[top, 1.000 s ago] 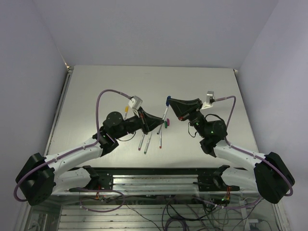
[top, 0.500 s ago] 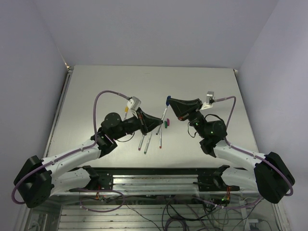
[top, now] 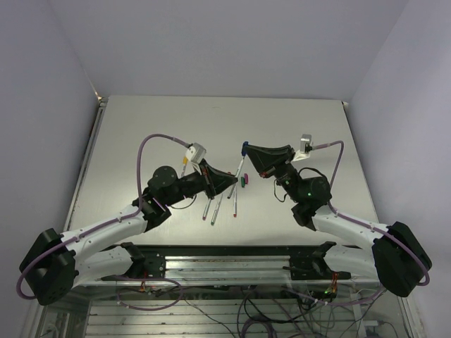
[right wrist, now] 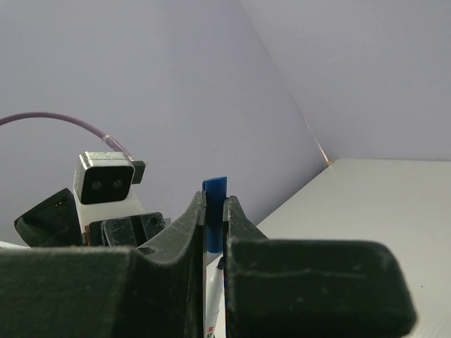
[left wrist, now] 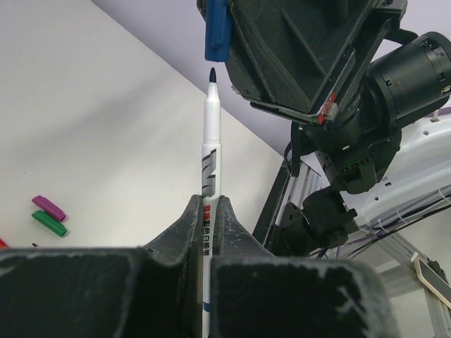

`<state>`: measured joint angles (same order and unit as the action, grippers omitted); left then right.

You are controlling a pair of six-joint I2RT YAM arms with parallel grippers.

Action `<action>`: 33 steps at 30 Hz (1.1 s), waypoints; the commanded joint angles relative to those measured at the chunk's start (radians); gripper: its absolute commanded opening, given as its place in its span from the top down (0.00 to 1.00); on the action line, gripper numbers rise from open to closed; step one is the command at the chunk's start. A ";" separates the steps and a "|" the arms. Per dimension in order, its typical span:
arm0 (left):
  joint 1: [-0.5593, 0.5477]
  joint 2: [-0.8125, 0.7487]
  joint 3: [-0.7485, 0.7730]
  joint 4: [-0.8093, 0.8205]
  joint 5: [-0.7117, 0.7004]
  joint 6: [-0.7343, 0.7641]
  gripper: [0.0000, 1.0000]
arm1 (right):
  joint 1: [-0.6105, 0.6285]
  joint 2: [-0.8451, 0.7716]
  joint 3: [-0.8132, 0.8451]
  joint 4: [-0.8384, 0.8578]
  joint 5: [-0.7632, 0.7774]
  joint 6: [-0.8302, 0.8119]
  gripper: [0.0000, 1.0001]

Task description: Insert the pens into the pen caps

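Note:
My left gripper (top: 231,181) is shut on a silver-grey pen (top: 239,167) and holds it above the table, tip pointing up. In the left wrist view the pen (left wrist: 210,141) stands between my fingers (left wrist: 194,218), its dark tip just below the blue cap (left wrist: 216,32). My right gripper (top: 248,150) is shut on that blue cap (top: 245,146). In the right wrist view the cap (right wrist: 214,204) sits between the fingertips, with the pen (right wrist: 213,296) right beneath it. The purple cap (left wrist: 48,207) and the green cap (left wrist: 49,222) lie on the table.
Three loose pens (top: 215,209) lie side by side on the table below my left gripper. A yellow-tipped pen (top: 184,166) lies beside the left wrist camera (top: 195,151). The small caps (top: 244,180) lie between the two grippers.
My left gripper has shifted slightly left with the pen, bringing its tip closer under the blue cap. The right gripper has barely moved.

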<state>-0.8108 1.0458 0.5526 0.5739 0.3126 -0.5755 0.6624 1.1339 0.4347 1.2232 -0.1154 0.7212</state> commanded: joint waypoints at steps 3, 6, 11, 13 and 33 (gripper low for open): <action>-0.008 -0.037 -0.011 0.033 -0.021 0.016 0.93 | 0.014 0.000 -0.014 0.032 0.016 -0.019 1.00; -0.007 -0.047 -0.011 0.018 -0.024 0.020 0.93 | 0.016 0.000 -0.018 0.034 0.020 -0.021 1.00; -0.008 -0.054 -0.016 0.015 -0.028 0.020 0.93 | 0.018 0.005 -0.013 0.032 0.018 -0.019 1.00; -0.008 -0.055 -0.018 0.015 -0.034 0.020 0.93 | 0.019 0.008 -0.014 0.035 0.016 -0.015 1.00; -0.008 -0.083 -0.030 0.143 -0.173 0.006 0.93 | 0.072 0.042 -0.032 0.008 -0.020 0.040 1.00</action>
<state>-0.8165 0.9825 0.5156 0.6086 0.2199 -0.5735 0.7200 1.1625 0.4236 1.2377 -0.1150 0.7486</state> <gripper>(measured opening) 0.101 0.046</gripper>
